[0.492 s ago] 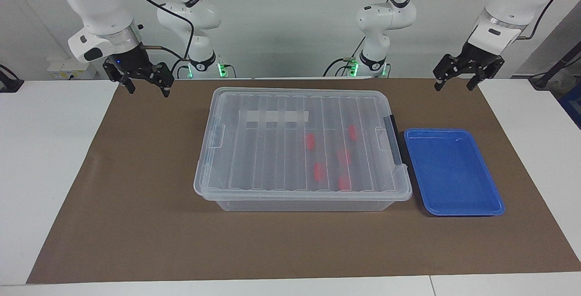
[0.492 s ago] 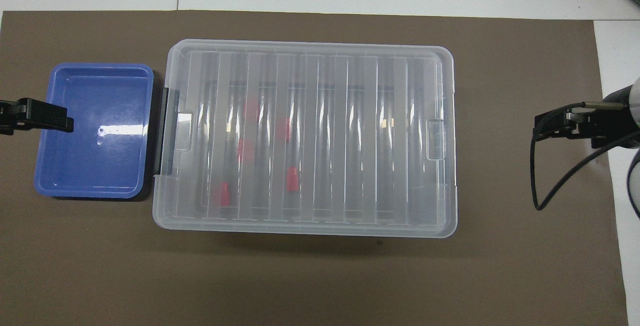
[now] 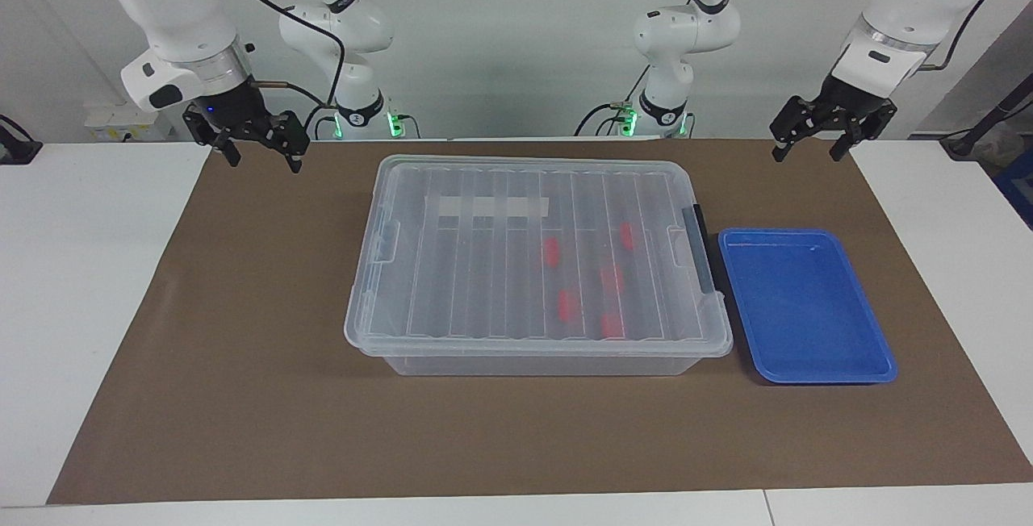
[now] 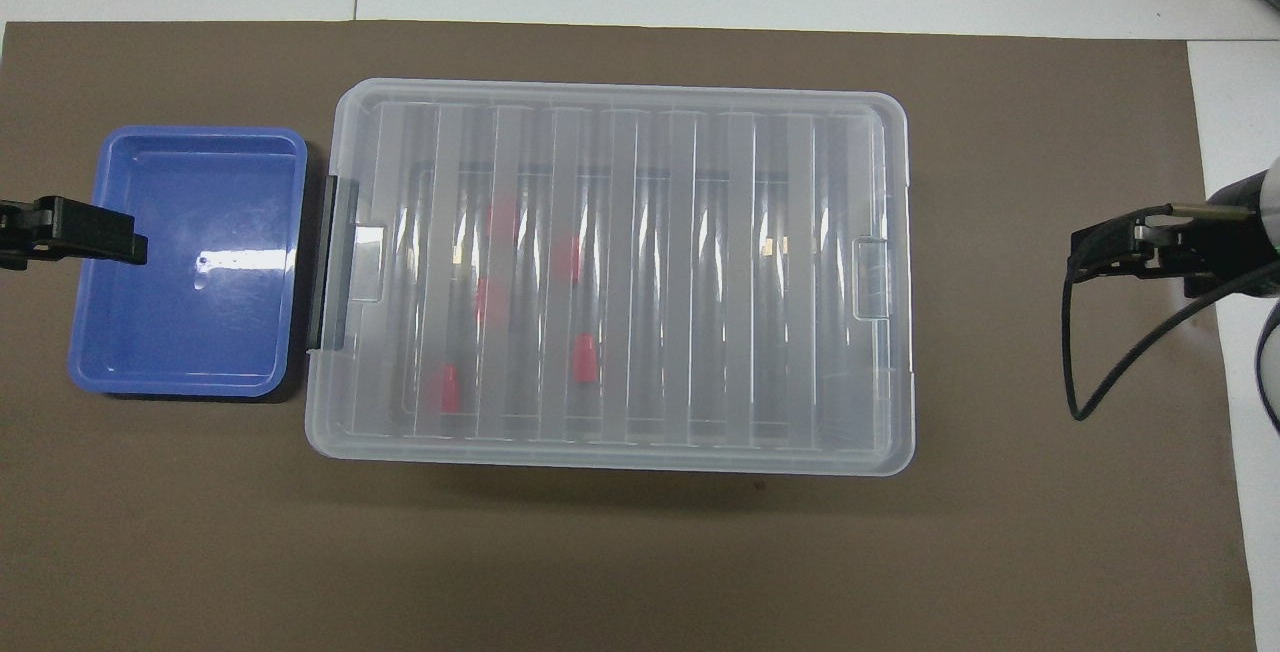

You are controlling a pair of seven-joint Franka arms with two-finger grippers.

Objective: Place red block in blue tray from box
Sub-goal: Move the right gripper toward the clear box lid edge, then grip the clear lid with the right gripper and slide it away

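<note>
The box [image 3: 468, 268] [image 4: 700, 272] stands in the middle of the mat with its ribbed clear lid shut. Several red blocks [image 3: 551, 252] [image 4: 584, 357] show through the lid, gathered toward the blue tray's end. The blue tray [image 3: 807, 232] [image 4: 200, 133] lies right beside the box's dark latch [image 3: 700, 256], toward the left arm's end, with nothing in it. My left gripper [image 3: 805, 153] [image 4: 100, 232] hangs open, high over the tray's outer edge. My right gripper [image 3: 265, 161] [image 4: 1095, 257] hangs open over the middle of the mat's edge at the right arm's end. Neither touches anything.
A brown mat [image 3: 242, 348] covers the white table [image 3: 81, 268]. A black cable [image 4: 1075, 372] loops down from the right wrist. Bare mat lies around the box and the tray.
</note>
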